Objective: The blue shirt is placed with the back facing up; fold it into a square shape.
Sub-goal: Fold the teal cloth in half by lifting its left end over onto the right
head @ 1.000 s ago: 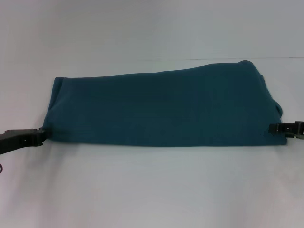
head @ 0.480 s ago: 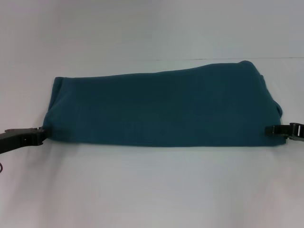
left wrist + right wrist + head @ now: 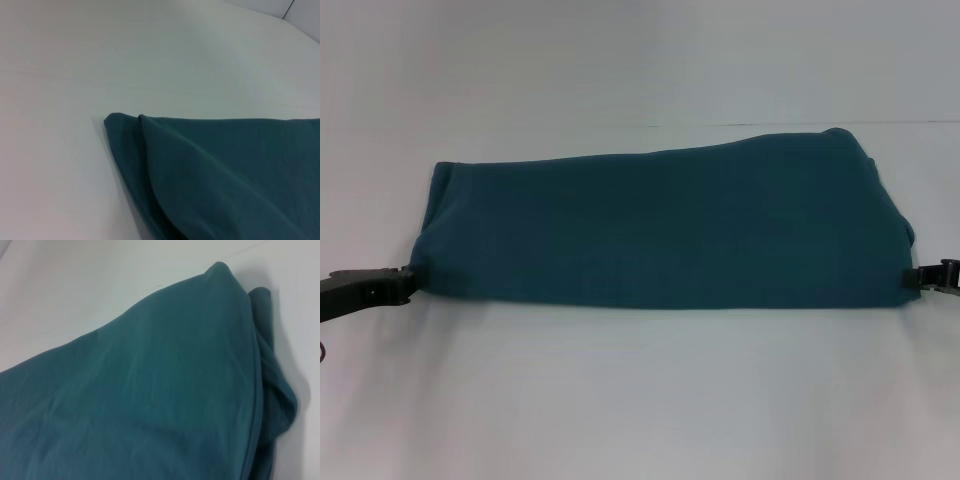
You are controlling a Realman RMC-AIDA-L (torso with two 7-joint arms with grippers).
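- well, the blue shirt (image 3: 660,225) lies across the middle of the white table (image 3: 640,400), folded into a long band that runs from the robot's left to its right, plain side up.
- its far edge rises toward the right end, where the cloth bunches into a small hump; the near edge is a nearly straight fold line.
- the left gripper (image 3: 402,286) sits low on the table at the shirt's near left corner, its black tip touching the cloth edge; i cannot tell whether the claw is clenched or released there.
- the right gripper (image 3: 920,279) is at the shirt's near right corner, just at the edge of the fabric; whether it grasps the cloth or not, i cannot tell either.
- from the left wrist, the shirt's (image 3: 225,175) corner shows two stacked layers, one fold lying over another, flat on the table (image 3: 100,60).
- from the right wrist, the shirt (image 3: 150,390) fills most of the view, with a rumpled lower layer poking out beside the smooth top layer.
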